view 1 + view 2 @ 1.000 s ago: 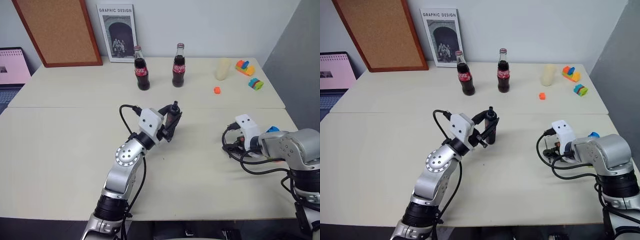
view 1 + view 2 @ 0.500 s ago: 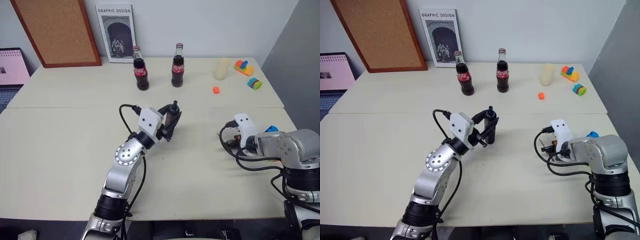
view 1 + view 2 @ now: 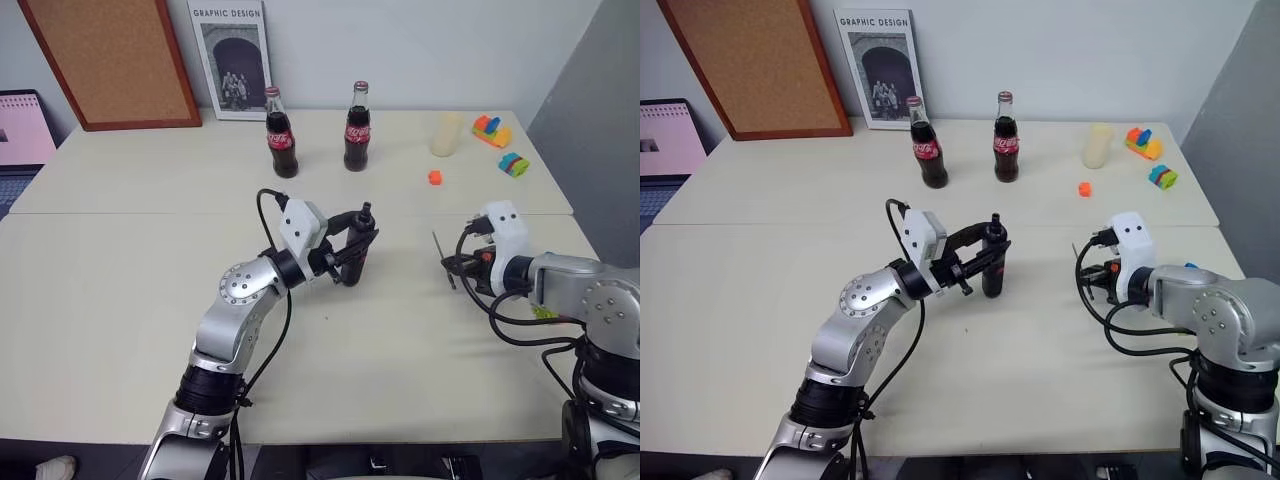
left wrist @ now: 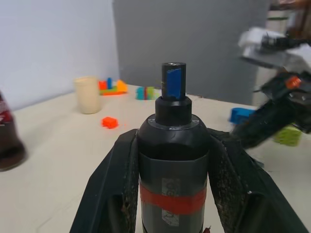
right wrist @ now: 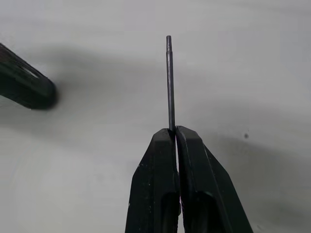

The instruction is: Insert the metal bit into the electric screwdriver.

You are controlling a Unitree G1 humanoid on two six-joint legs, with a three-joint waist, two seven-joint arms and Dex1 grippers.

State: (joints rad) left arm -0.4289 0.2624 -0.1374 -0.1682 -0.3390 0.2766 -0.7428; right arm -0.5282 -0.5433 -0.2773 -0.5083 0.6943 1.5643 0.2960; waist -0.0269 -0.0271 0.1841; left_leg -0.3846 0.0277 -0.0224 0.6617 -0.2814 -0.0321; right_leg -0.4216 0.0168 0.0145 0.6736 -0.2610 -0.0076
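Above the pale beige surface (image 3: 120,300), the left tool (image 3: 988,262) is clenching the slim black, red-banded electric screwdriver (image 4: 173,160), while the right tool (image 5: 176,133) is pinching the thin grey metal bit (image 5: 169,82); 2 dark cola bottles (image 3: 280,148) are standing near the back wall.

Place: looking like an office or a lab's demo room
Furniture: two pale tables (image 3: 120,300) sitting pushed together, seam running across
Wall at 12 o'clock: a cork board (image 3: 110,60) and a "GRAPHIC DESIGN" poster (image 3: 230,60) leaning against it
At 9 o'clock: a laptop (image 3: 20,135) showing a pink screen
At 1 o'clock: toy blocks (image 3: 488,128) lying beside a cream cup (image 3: 445,135)
Centre back: two cola bottles (image 3: 279,147) standing
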